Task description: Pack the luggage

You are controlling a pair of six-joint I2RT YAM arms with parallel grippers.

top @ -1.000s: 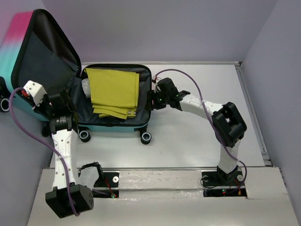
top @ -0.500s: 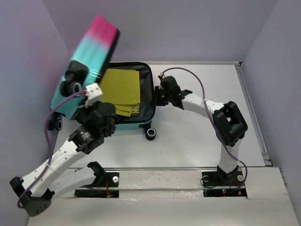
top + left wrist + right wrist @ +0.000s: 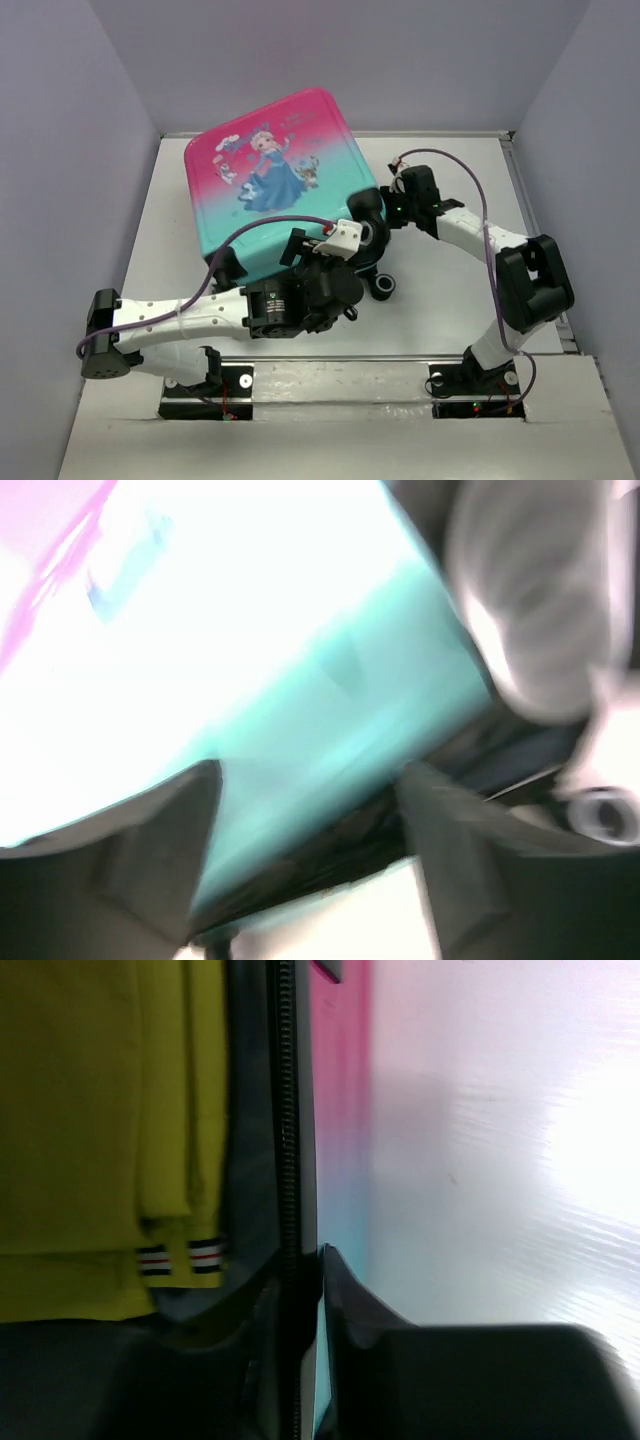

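- The luggage (image 3: 270, 195) lies on the table (image 3: 440, 300) with its princess-printed lid still coming down over the base. A folded yellow garment (image 3: 90, 1110) is inside, so the filling looks done.
- The left gripper (image 3: 310, 775) is spread wide, with the teal shell directly ahead of its fingers.
- The right gripper (image 3: 298, 1285) appears pinched on the zipper rim (image 3: 287, 1110). The garment shows just left of it, so the lid is not yet down on that side.
- What is left, by my judgement, is seating the lid fully and zipping it.
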